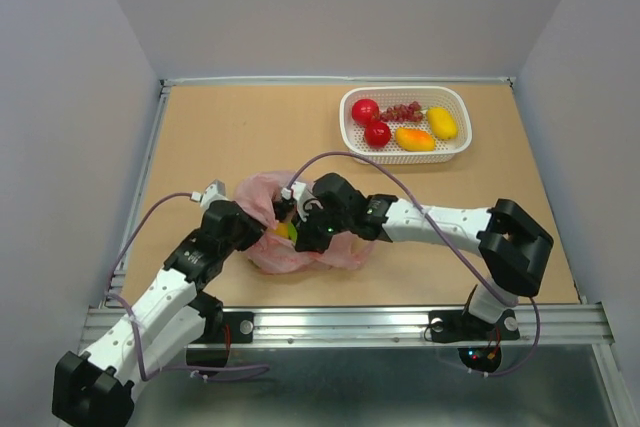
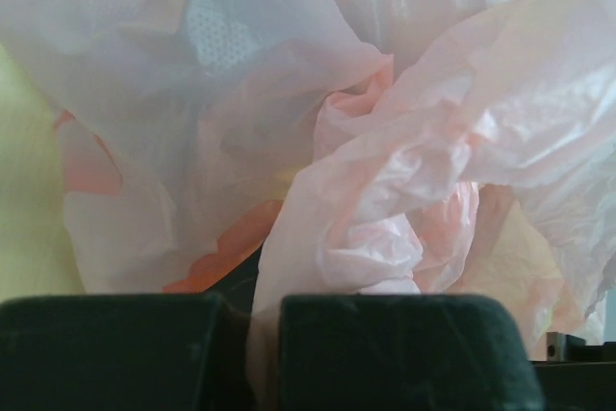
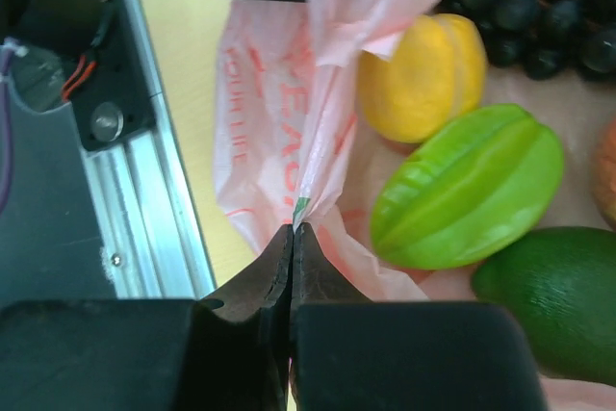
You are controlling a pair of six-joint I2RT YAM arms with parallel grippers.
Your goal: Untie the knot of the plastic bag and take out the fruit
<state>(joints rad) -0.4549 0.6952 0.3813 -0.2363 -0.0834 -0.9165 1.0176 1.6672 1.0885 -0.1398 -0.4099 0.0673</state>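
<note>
Tan tabletop (image 1: 210, 137), centre frame: your left gripper (image 2: 252, 315) and right gripper (image 3: 292, 238) each clenched the plastic bag (image 1: 300, 257), likely spreading it to expose the fruit (image 3: 467, 185).

We see the plastic bag (image 3: 245, 185) pale pink with red lettering; at right the fruit (image 3: 467, 185) shows yellow, ribbed bright green, dark green and near-black.
</note>
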